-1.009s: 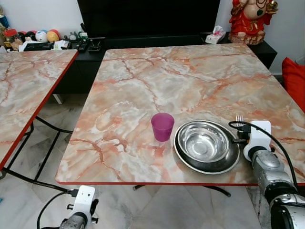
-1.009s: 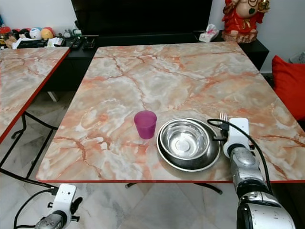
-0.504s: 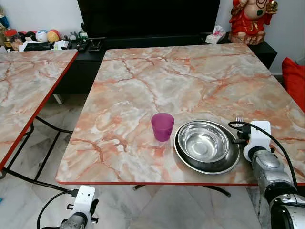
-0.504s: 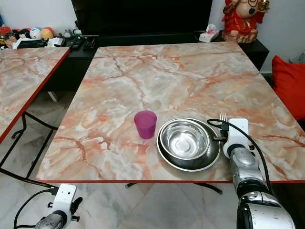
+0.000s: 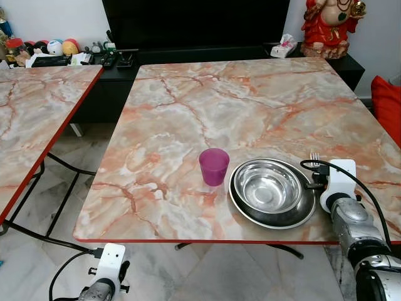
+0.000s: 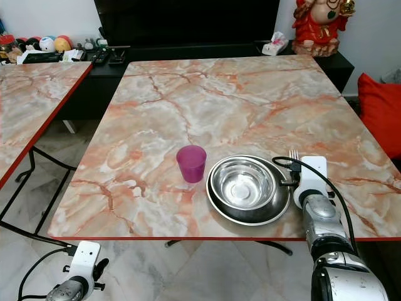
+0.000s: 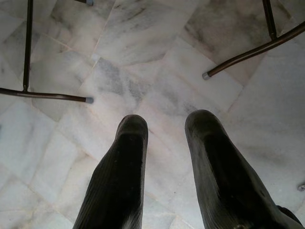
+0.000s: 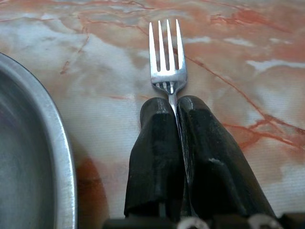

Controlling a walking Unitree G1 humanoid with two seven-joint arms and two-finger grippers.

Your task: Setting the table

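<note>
Placing the fork beside the bowl: the cutlery step of setting the bench.

Head views: our right claw (image 5: 315, 164) holds the fork (image 5: 314, 155) low over the bench (image 5: 250, 100), just right of the steel bowl (image 5: 270, 190); a purple cup (image 5: 213, 166) stands left of it. Right wrist view: fingers (image 8: 157, 157) clamped on the fork's handle, tines forward; we judge release comes next. Left wrist view: left claw (image 7: 164, 131) apart above the floor, idle.

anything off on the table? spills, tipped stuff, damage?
Nothing stands out. Purple cup upright, steel bowl nested in the plate, no spills. Right tool is shut on the fork beside the plate; left tool hangs open over the floor.
</note>
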